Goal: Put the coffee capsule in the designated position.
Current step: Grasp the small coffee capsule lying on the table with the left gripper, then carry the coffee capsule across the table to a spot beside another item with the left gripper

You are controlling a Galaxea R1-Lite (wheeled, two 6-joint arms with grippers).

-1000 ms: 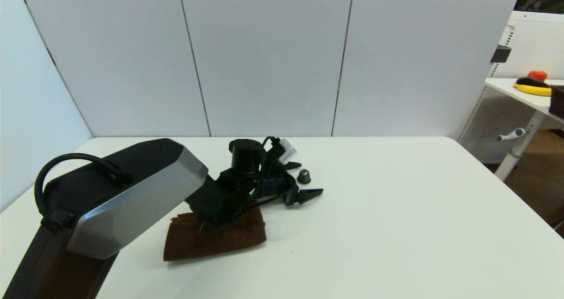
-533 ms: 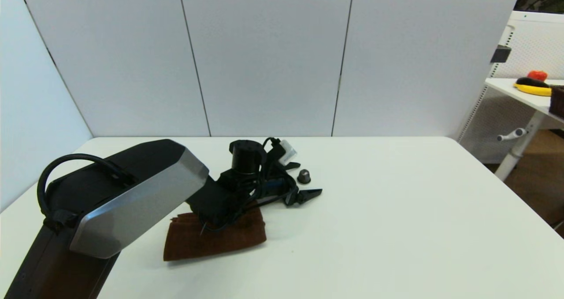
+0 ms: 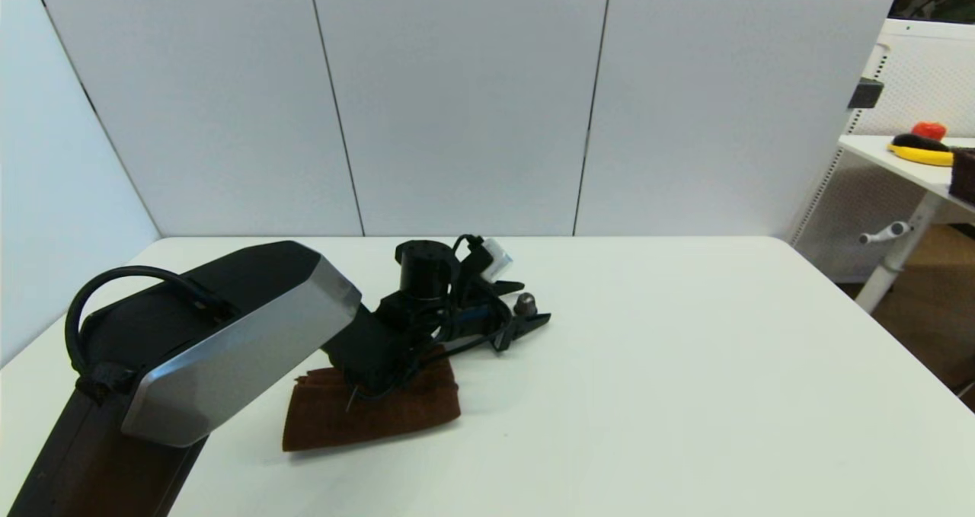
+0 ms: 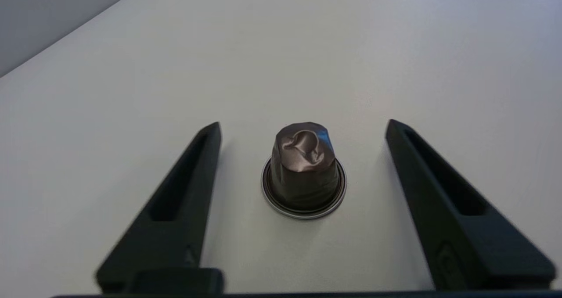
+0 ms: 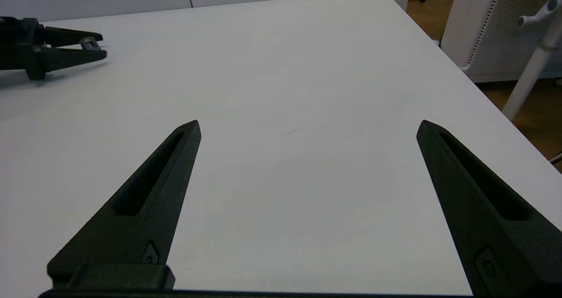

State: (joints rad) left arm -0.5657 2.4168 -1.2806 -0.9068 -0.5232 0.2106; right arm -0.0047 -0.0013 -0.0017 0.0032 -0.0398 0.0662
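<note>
Clearly the grasp is the step in hand: the coffee capsule [image 4: 304, 170] is not yet held, and by my reading the next move calls for the fingers to close evenly on its dome, since a lopsided squeeze on so small and slick a thing could tip it or skid it away.

Going left to right in the head view, a brown towel [image 3: 373, 414] lies flat on the white table [image 3: 685, 365], with the left arm reaching over it. Just beyond the towel's far edge is the left gripper [image 3: 524, 306], low over the tabletop, and the capsule stands between its fingers. The left wrist view shows this best — the capsule sits upright on its wide rim (its top is dented), roughly midway between the two black fingers, with bare table on either side. They are parted well wider than the capsule and touch nothing.

Farther right the table is plain white, with no mark to show where the designated position is.

The right gripper [image 5: 307, 127] is parked off to the right, fingers spread wide and holding nothing.
</note>
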